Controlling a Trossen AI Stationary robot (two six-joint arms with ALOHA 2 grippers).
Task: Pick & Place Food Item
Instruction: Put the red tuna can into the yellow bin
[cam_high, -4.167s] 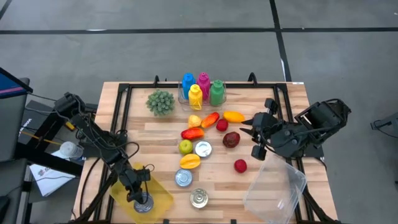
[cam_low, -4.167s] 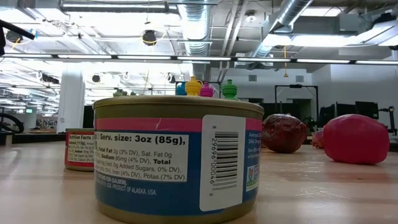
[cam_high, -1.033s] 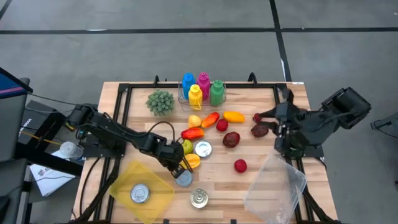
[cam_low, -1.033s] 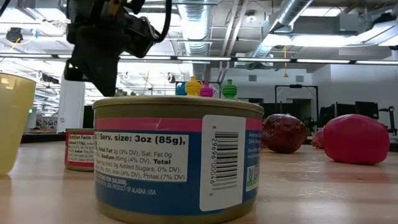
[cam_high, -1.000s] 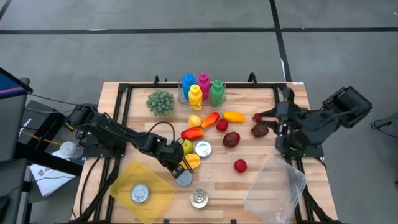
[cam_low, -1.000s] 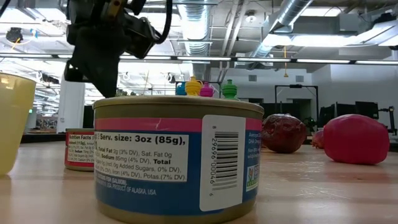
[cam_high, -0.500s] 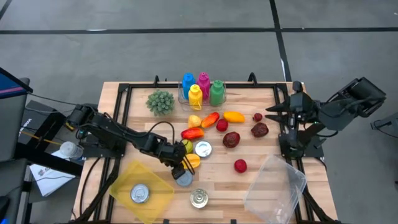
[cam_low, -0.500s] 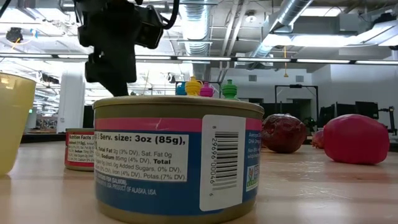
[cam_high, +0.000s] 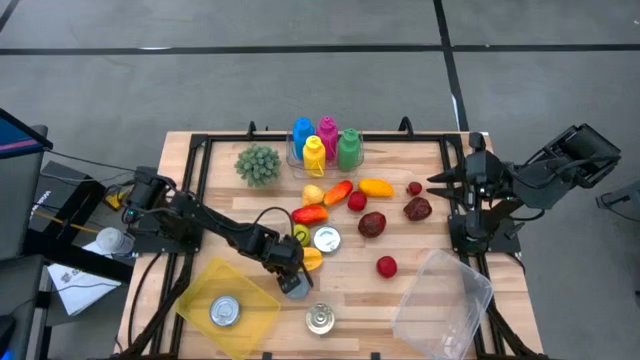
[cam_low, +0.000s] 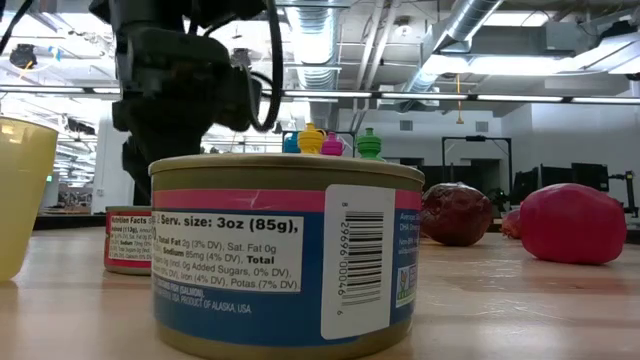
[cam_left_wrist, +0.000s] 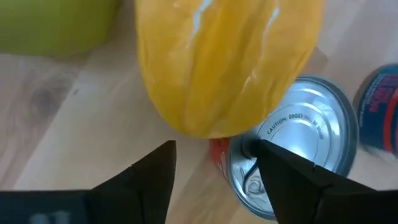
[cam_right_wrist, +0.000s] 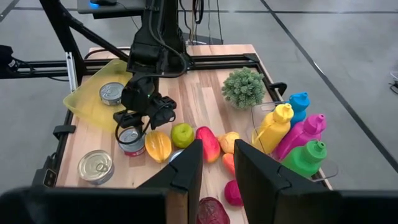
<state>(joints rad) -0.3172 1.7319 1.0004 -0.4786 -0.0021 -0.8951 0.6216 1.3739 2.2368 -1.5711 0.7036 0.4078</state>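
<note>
1. Left pincer (cam_high: 291, 277) low over the red-labelled can (cam_high: 295, 286) near the desk's (cam_high: 225, 205) front edge, fingers spread either side of its rim, not closed on it
2. Can stands upright on the wood, touching the yellow-orange fruit (cam_high: 308, 259); green apple (cam_high: 299, 236) just behind
3. Second can (cam_high: 224, 311) sits in the yellow tray (cam_high: 255, 300); third can (cam_high: 320, 320) stands alone at front
4. Right pincer (cam_high: 440, 183) raised at the desk's right edge, fingers nearly closed, empty
5. Clear container (cam_high: 445, 295) at front right
</note>
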